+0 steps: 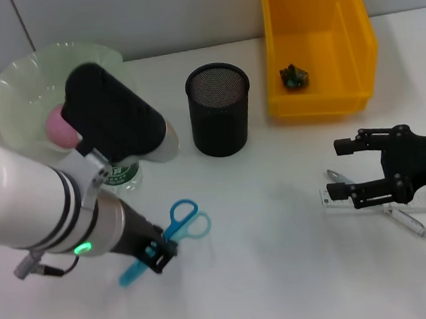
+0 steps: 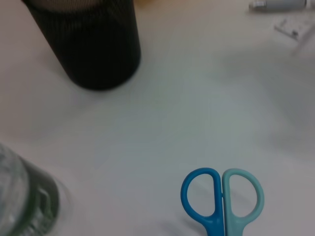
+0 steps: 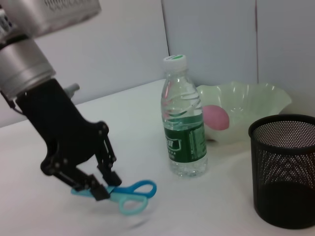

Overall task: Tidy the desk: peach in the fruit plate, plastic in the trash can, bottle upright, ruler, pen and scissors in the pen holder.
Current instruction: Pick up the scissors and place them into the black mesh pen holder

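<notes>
My left gripper (image 1: pixel 159 254) is shut on the blades of the blue scissors (image 1: pixel 186 218), low over the table; the right wrist view shows that gripper (image 3: pixel 102 185) and the scissors (image 3: pixel 132 195) from the side. The bottle (image 1: pixel 121 175) stands upright behind my left arm. A pink peach (image 1: pixel 59 124) lies in the green fruit plate (image 1: pixel 17 80). The black mesh pen holder (image 1: pixel 219 110) stands mid-table. My right gripper (image 1: pixel 345 175) hangs open just above the ruler (image 1: pixel 337 197) and pen (image 1: pixel 408 220). Crumpled plastic (image 1: pixel 294 76) lies in the yellow trash can (image 1: pixel 358 96).
In the left wrist view, the scissors' handles (image 2: pixel 222 201) lie well apart from the pen holder (image 2: pixel 91 44), with the bottle (image 2: pixel 24 201) at one side. Bare table stretches between the scissors and the ruler.
</notes>
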{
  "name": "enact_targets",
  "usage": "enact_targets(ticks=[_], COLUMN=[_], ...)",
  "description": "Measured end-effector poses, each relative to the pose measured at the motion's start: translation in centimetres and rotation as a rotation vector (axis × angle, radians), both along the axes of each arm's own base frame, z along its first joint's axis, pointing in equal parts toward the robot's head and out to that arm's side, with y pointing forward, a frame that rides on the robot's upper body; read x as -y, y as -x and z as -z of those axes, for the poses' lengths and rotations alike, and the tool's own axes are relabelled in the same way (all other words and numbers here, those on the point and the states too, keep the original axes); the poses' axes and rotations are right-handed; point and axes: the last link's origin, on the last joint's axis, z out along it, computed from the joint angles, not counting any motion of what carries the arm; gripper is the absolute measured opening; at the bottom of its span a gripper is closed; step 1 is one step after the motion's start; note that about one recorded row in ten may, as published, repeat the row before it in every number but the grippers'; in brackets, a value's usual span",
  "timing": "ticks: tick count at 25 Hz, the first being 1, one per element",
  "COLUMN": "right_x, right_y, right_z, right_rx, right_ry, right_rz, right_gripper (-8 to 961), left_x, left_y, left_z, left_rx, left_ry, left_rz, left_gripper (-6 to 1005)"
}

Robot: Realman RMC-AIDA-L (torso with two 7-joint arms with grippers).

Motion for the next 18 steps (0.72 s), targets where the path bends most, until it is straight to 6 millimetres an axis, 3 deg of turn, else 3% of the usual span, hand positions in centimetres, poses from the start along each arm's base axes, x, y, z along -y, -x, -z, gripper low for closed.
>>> enact_targets(ticks=[18], right_x=[0.0], right_y=[0.0], right_z=[0.2], right_rx=[-0.002], right_ry=[-0.002], right_rz=[0.003], right_gripper=[841], left_x=[-3.6], left_y=[-3.1], left_z=[-2.1], left_rx=[0.119], left_ry=[-0.119], left_rz=[0.160], left_gripper=[227])
